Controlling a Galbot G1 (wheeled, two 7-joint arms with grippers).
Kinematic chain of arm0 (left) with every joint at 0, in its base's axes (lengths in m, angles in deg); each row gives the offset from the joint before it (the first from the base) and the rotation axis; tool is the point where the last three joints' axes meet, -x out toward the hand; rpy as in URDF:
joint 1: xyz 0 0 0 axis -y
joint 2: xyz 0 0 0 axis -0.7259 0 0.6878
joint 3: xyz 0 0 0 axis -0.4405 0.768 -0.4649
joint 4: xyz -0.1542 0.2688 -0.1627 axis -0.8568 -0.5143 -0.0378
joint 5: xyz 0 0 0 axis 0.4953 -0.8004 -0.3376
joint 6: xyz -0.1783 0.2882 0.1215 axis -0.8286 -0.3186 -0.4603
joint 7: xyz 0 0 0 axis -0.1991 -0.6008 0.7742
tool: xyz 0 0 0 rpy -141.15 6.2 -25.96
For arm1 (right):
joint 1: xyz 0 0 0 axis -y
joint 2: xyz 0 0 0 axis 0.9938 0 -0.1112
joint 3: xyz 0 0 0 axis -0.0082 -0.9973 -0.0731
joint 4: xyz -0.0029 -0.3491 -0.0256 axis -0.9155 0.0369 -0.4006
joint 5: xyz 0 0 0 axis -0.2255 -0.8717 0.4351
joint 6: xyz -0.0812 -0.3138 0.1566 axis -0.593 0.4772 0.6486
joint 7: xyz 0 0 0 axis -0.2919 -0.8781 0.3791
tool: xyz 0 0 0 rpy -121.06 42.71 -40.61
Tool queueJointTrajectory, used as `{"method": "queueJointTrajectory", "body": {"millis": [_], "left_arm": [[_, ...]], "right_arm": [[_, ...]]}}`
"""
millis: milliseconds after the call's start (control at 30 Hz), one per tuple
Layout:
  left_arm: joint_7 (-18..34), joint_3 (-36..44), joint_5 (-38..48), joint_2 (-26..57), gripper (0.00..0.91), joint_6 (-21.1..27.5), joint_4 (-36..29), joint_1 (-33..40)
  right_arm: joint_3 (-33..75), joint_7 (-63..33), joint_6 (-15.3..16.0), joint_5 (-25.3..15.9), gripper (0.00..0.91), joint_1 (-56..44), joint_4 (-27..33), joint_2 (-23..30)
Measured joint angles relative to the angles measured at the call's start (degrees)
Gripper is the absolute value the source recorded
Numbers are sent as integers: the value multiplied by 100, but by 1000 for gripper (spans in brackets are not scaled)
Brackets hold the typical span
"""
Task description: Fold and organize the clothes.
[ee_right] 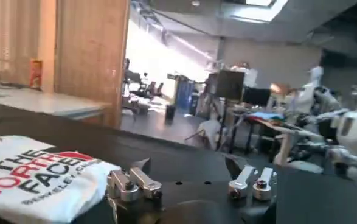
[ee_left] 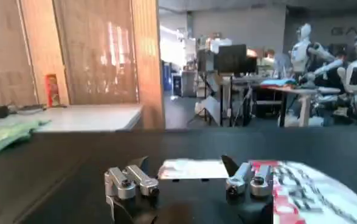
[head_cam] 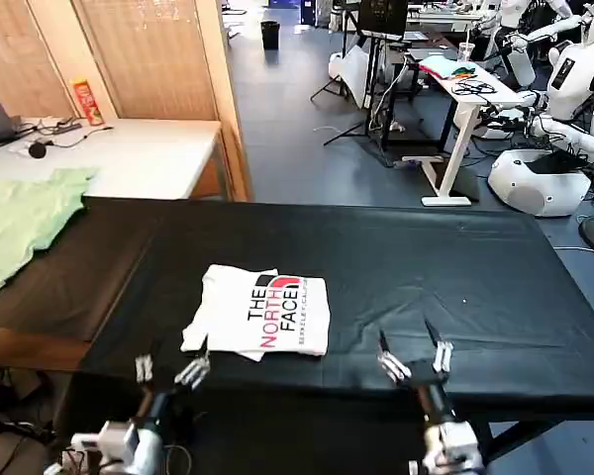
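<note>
Both grippers hang wide open at the bench's [head_cam: 475, 287] near edge, left [head_cam: 168, 371] and right [head_cam: 413, 358]. Between them lies the folded T-shirt [head_cam: 262, 312], print up.

White T-shirt [head_cam: 260, 312] lying folded, print face up: "THE NORTH FACE", with "THE" and "FACE" in black, "NORTH" in red, next to a red-and-black logo block. Small line under it starts "BERKELEY, CALIF", rest not legible. Right wrist view shows the same print on the shirt [ee_right: 35, 176]. Nothing else readable, including the label on the orange canister [head_cam: 85, 101] far left.
</note>
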State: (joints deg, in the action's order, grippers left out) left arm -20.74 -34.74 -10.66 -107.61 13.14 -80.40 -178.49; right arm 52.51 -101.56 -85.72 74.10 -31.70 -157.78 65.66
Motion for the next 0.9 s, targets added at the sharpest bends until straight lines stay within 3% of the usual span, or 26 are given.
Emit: {"method": "queueJointTrajectory", "body": {"millis": [267, 567, 900], "left_arm": [[-11, -397, 350, 53, 878, 118, -286, -912], [1, -633, 572, 72, 878, 414, -506, -1348], [1, -678, 649, 74, 878, 589, -643, -1352]], "right_arm": [[57, -315, -67, 53, 878, -1327, -598, 103], [-139, -899, 581, 332, 878, -2319, -987, 123], [-165, -901, 625, 330, 878, -2512, -1043, 125]]}}
